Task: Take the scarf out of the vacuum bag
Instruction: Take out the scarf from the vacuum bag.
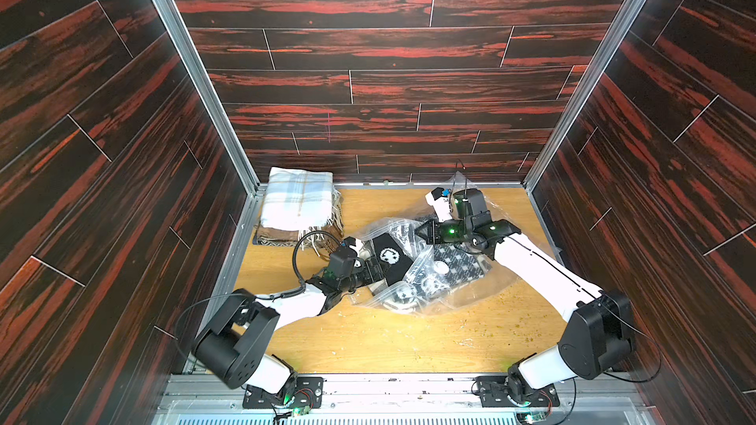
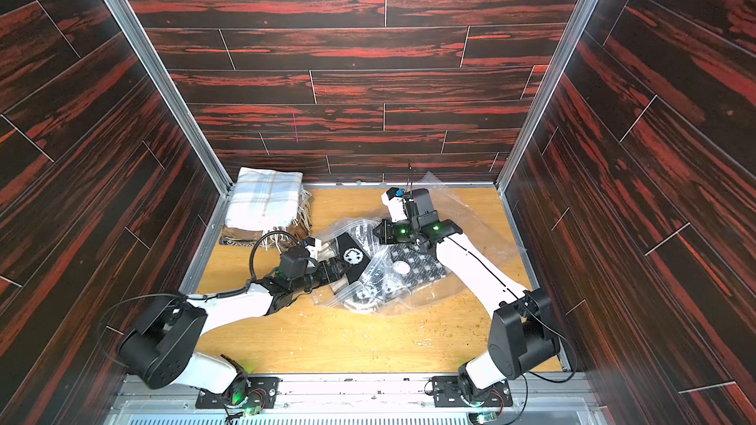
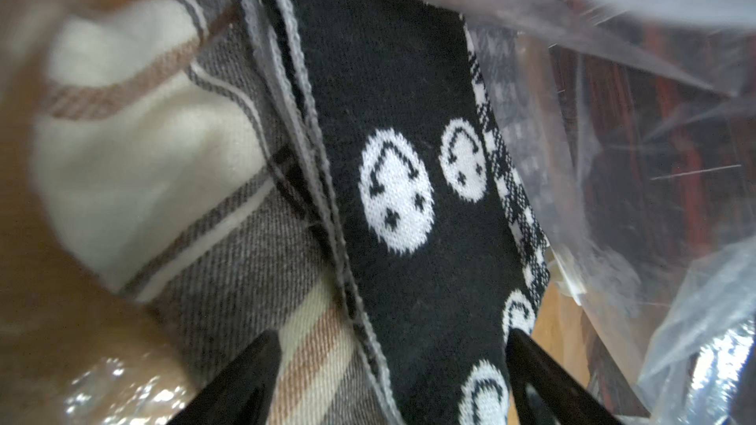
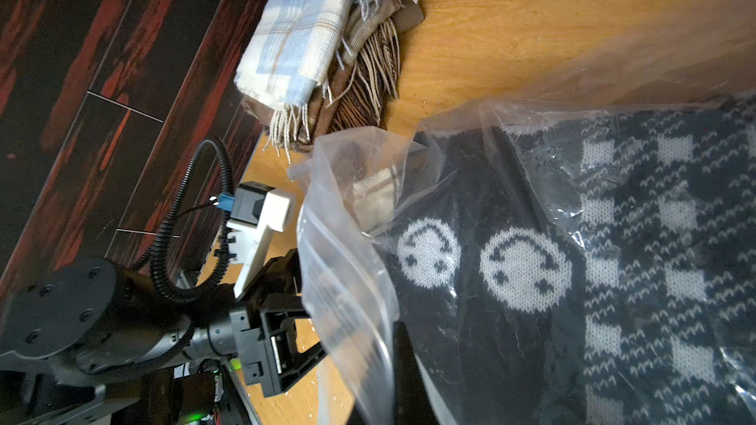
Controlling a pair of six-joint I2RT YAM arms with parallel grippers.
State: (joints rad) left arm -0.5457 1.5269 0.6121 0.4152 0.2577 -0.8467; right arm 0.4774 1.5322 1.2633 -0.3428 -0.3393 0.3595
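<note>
The clear, crinkly vacuum bag [image 1: 462, 292] [image 2: 417, 296] lies mid-table, its white valve disc [image 1: 441, 266] facing up. A black knit scarf [image 1: 390, 257] [image 3: 392, 116] [image 4: 523, 271] with white smiley faces fills the bag, lying beside a beige-grey plaid cloth [image 3: 143, 149] [image 4: 376, 194]. My left gripper [image 1: 374, 269] [image 3: 391, 335] reaches into the bag's mouth and is open, with one finger on either side of the scarf's end. On the far side of the mouth, my right gripper [image 1: 421, 231] [image 4: 399, 333] is shut on the bag's upper edge and holds the plastic lifted.
A stack of folded scarves [image 1: 298, 202] [image 2: 266, 198] sits in the back left corner, pale blue plaid on top and fringed brown ones beneath. Crumbs dot the wooden table [image 1: 368, 341] at the front right. Dark panelled walls close in three sides.
</note>
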